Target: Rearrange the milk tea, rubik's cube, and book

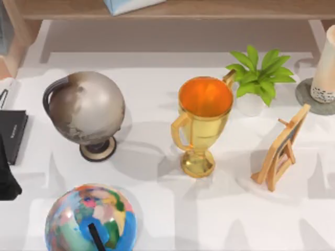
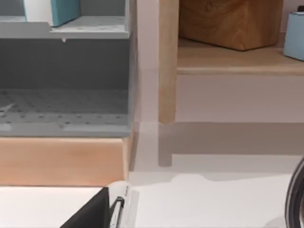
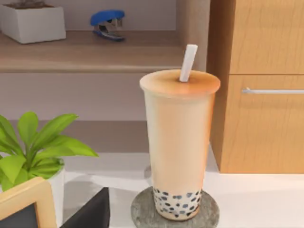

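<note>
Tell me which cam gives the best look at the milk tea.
Right wrist view: the milk tea stands whole and upright on a grey coaster, straw and pearls visible. The top view catches it cropped at the table's right edge.

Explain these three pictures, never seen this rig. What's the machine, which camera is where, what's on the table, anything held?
It is a simulated pair of AgileX arms at a white table. One picture looks down from above; the other two come from cameras on each wrist. The table carries a grey globe, a coloured globe, a gold trophy, a potted plant, a small wooden easel and a flat black book. The milk tea stands upright on a round stone coaster at the table's right edge, facing the right wrist camera. Nothing appears held.
</note>
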